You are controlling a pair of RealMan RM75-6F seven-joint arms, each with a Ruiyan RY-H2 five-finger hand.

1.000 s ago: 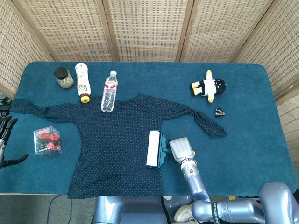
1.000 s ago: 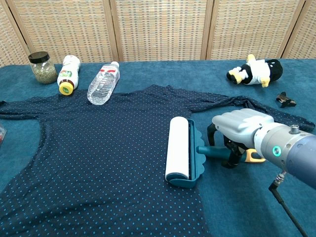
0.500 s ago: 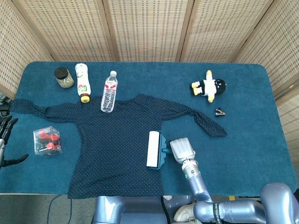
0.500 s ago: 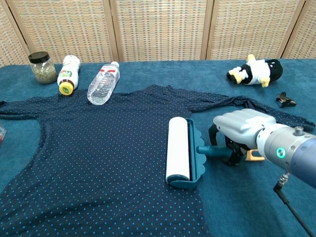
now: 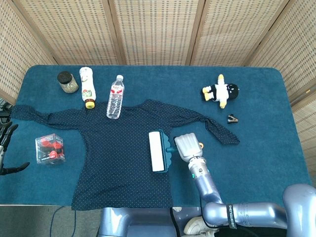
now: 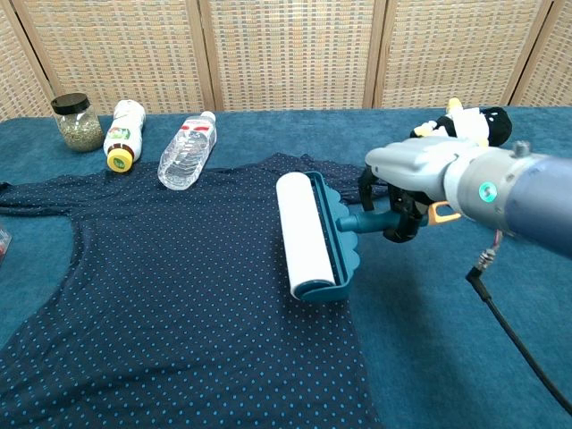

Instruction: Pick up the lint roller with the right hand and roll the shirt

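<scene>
The lint roller point(image 5: 157, 150) point(image 6: 307, 235), a white roll in a teal frame, is held lengthwise just above the dark dotted shirt point(image 5: 118, 158) point(image 6: 161, 286). My right hand point(image 5: 186, 147) point(image 6: 413, 183) grips its teal handle point(image 6: 368, 220) just right of the roll, past the shirt's right edge. An orange handle tip point(image 6: 441, 211) pokes out of the hand's far side. At the left edge of the head view my left hand point(image 5: 6, 150) hangs off the table, fingers apart, holding nothing.
A water bottle point(image 5: 115, 97), a yellow-capped white bottle point(image 5: 87, 87) and a jar point(image 5: 67, 82) lie at the back left. A clear box with red items point(image 5: 50, 149) sits left of the shirt. A penguin plush point(image 5: 221, 92) and a small dark clip point(image 5: 232, 118) lie at the back right.
My right hand has carried the lint roller up and to the left, further over the shirt and away from the table's front edge. The left hand has barely moved.
</scene>
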